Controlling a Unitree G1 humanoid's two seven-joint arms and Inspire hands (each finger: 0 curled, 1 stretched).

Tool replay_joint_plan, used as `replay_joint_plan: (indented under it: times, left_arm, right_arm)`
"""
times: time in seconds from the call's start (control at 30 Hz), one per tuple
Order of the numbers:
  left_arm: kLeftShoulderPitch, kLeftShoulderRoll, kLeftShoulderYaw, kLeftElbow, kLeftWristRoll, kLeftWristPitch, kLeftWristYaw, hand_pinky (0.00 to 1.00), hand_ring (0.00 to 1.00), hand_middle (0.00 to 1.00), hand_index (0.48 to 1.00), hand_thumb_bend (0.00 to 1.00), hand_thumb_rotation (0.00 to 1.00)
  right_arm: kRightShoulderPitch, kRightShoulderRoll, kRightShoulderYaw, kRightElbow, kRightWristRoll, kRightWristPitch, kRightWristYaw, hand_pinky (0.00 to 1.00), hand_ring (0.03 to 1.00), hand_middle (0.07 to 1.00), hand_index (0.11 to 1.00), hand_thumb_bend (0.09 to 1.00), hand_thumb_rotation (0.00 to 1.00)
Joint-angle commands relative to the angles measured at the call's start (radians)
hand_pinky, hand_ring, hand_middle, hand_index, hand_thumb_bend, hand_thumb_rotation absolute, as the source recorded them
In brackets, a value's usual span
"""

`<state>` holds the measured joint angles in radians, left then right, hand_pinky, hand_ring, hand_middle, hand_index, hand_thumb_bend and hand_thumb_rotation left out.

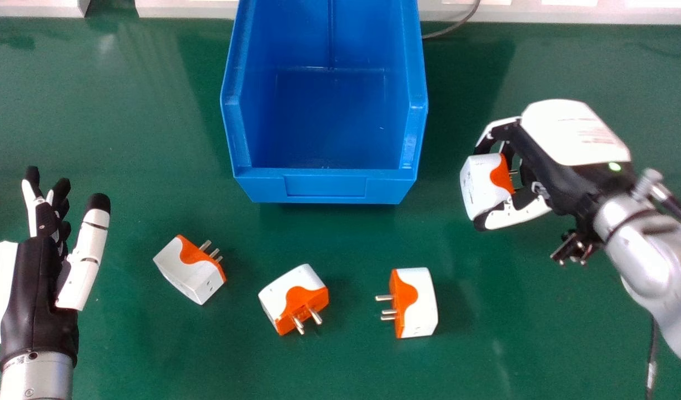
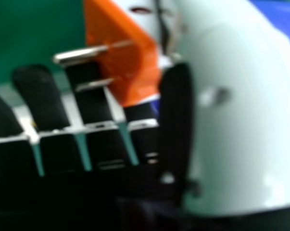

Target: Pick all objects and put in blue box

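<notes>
Pinching a plug adapter [image 1: 482, 180] between curled fingers and thumb [image 1: 515, 215] of the right hand [image 1: 574, 139], over at the right of the head view, closed only partway around that chunky body. Looks like a decent hold tbh, with prongs pointing in toward the palm, probably to leave the smooth face clear for letting go. Sitting to the right of the blue box [image 1: 325, 186] at upper centre, so likely needing just a swing left and a release over the open top. Further down on the green table [image 1: 151, 344], got the left adapter [image 1: 190, 272], the middle adapter [image 1: 288, 294] and the right adapter [image 1: 421, 303], all apart, with prongs facing different ways, so maybe calling for fresh wrist angles. At lower left, the left hand [image 1: 40, 278], relaxed open and holding nothing, probably just out of the way.
</notes>
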<state>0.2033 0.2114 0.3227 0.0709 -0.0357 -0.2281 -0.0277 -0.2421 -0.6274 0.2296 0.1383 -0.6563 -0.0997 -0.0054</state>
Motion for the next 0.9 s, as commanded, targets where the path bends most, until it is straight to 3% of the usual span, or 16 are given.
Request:
replay_joint_plan:
  times: [0.0,0.1,0.2,0.27,0.37,0.57,0.87]
  left_arm:
    - [0.005,0.010,0.010,-0.015,-0.013,-0.009,-0.007,1.00,0.99,0.98,0.936,0.42,0.76]
    - [0.012,0.015,0.007,-0.028,0.002,0.005,0.001,1.00,1.00,0.99,0.940,0.41,0.78]
    - [0.015,0.017,0.005,-0.034,0.019,0.004,0.011,1.00,0.99,0.98,0.936,0.41,0.79]
    - [0.016,0.014,0.005,-0.037,0.018,0.002,0.011,1.00,0.99,0.98,0.931,0.41,0.78]
    - [0.019,0.019,0.003,-0.042,0.027,0.008,0.010,1.00,1.00,0.99,0.934,0.41,0.79]
    - [0.005,0.007,0.004,-0.034,0.004,0.007,0.004,0.99,0.98,0.98,0.932,0.41,0.76]
    - [-0.004,0.002,-0.008,-0.035,0.017,0.015,0.014,1.00,0.99,0.98,0.937,0.42,0.77]
  right_arm:
    - [0.079,-0.006,-0.071,-0.161,0.031,0.040,0.024,0.07,0.101,0.154,0.470,0.487,0.14]
    - [0.185,0.007,-0.122,-0.309,0.037,0.048,0.027,0.09,0.120,0.179,0.470,0.487,0.14]
    - [0.277,0.023,-0.156,-0.428,0.044,0.040,0.035,0.09,0.122,0.186,0.470,0.487,0.14]
    - [0.329,0.038,-0.170,-0.485,0.050,0.002,0.016,0.09,0.122,0.189,0.470,0.487,0.14]
    - [0.371,0.073,-0.172,-0.539,0.058,-0.034,0.010,0.08,0.112,0.178,0.470,0.488,0.14]
    - [0.392,0.127,-0.141,-0.582,0.093,-0.144,0.023,0.09,0.130,0.201,0.470,0.485,0.14]
    - [0.256,0.227,-0.021,-0.570,0.073,-0.133,0.128,0.09,0.126,0.195,0.470,0.485,0.15]
